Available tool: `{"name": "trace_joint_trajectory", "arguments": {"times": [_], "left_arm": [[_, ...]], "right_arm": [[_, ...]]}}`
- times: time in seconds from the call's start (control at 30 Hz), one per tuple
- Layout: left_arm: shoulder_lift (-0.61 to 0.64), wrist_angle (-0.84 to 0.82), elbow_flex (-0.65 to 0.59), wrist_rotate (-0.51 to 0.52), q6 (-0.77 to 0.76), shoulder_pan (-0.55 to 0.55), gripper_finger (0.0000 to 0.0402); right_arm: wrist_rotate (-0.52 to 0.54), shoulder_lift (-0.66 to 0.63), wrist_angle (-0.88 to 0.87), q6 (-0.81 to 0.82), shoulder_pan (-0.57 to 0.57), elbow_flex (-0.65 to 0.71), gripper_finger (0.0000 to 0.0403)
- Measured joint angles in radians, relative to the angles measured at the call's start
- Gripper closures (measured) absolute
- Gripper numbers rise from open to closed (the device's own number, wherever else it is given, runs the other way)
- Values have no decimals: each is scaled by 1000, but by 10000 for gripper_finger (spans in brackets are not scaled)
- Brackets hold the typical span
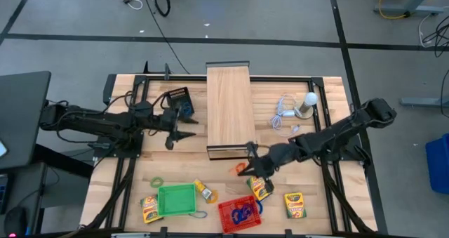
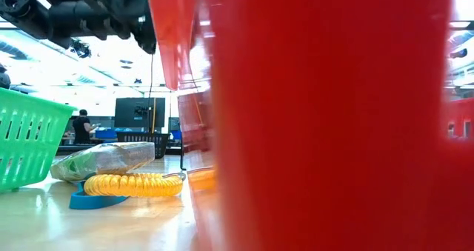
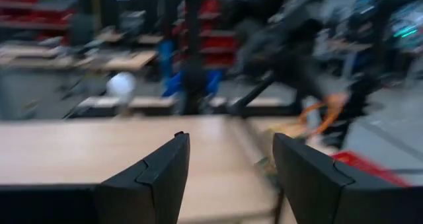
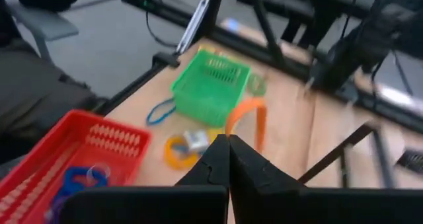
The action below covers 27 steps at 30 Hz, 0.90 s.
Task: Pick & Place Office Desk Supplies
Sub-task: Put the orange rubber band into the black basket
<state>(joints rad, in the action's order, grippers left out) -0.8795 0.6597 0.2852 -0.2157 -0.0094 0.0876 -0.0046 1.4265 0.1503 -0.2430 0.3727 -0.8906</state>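
Observation:
My right gripper (image 1: 250, 166) hovers in front of the long wooden box (image 1: 230, 110) and is shut on an orange loop (image 4: 250, 112). Below it lie the green basket (image 1: 177, 199) and the red basket (image 1: 228, 220), which has blue loops (image 1: 243, 212) inside. Three crayon boxes (image 1: 149, 208) (image 1: 259, 187) (image 1: 295, 204) lie flat on the table. A yellow loop (image 4: 175, 151), a green loop (image 1: 156, 182) and a blue loop (image 4: 158, 112) lie near the green basket. My left gripper (image 1: 175, 130) is open, left of the wooden box, holding nothing. My right gripper pinches the orange loop by one end of its band (image 4: 231, 126) between the two shut fingers. The fingers reach in from the table's right side, slanting down. The rest of the loop sticks out past the fingertips and appears lifted off the table.
A white bulb (image 1: 309, 100) with its coiled cable (image 1: 283, 113) lies at the far right. A wrapped item (image 2: 104, 161) rests on the yellow coiled loop (image 2: 133, 184) between the baskets. The red basket's wall (image 2: 326, 118) blocks most of the low view. Bare table lies below my left gripper.

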Motion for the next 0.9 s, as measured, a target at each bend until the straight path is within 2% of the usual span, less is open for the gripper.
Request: {"name": "trace_joint_trajectory", "arguments": {"times": [0.17,0.4,0.53,0.9], "left_arm": [[-112,182,8,-7,-28,-87,179],[-317,174,178,-3,22,-149,179],[-406,104,292,-37,55,-155,179],[-544,31,460,-132,101,-154,179]], "right_arm": [[-138,0,117,-56,-77,0,403],[-229,0,215,-84,-166,0,403],[-264,0,245,-88,-197,0,403],[-318,-1,303,-95,-238,0,403]]}}
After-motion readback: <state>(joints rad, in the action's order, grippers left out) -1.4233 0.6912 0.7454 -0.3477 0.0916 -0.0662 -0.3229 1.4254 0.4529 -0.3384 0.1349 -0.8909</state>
